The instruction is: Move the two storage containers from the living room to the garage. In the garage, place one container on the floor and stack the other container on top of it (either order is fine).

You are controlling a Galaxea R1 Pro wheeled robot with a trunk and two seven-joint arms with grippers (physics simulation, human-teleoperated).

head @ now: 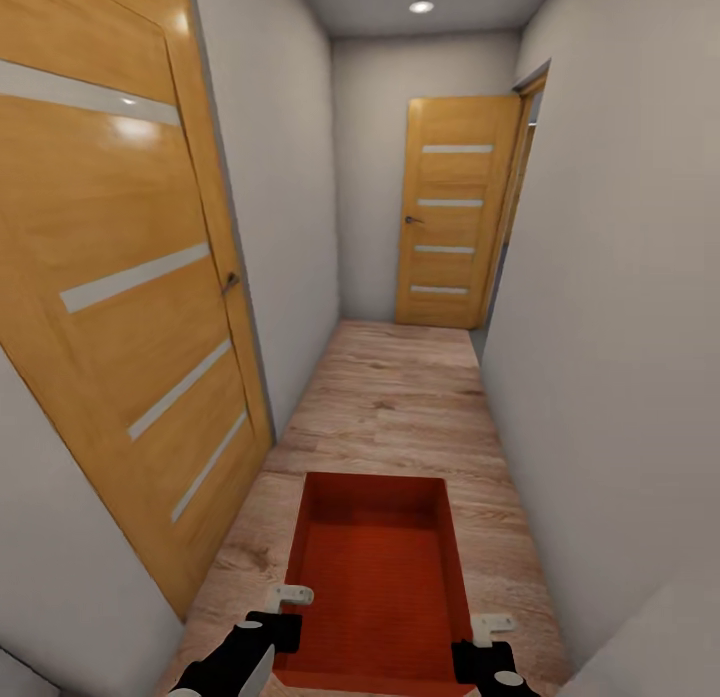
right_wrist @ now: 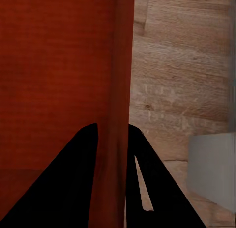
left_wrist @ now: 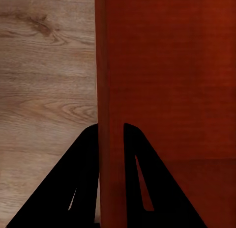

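An orange-red storage container (head: 378, 577) sits low and near in the head view, carried above the wood-plank floor (head: 400, 397) of a narrow white-walled corridor. The left pincer (head: 283, 617) is clamped on the container's left wall; in the left wrist view its two dark fingers (left_wrist: 83, 184) straddle that thin wall (left_wrist: 109, 90), one inside, one outside. The right pincer (head: 482, 645) grips the right wall the same way, its fingers (right_wrist: 73, 184) closed on either side of the wall (right_wrist: 120, 66). A wooden door (head: 120, 277) stands along the left wall, and another wooden door (head: 452, 212) stands at the far end, beside an opening on the right.
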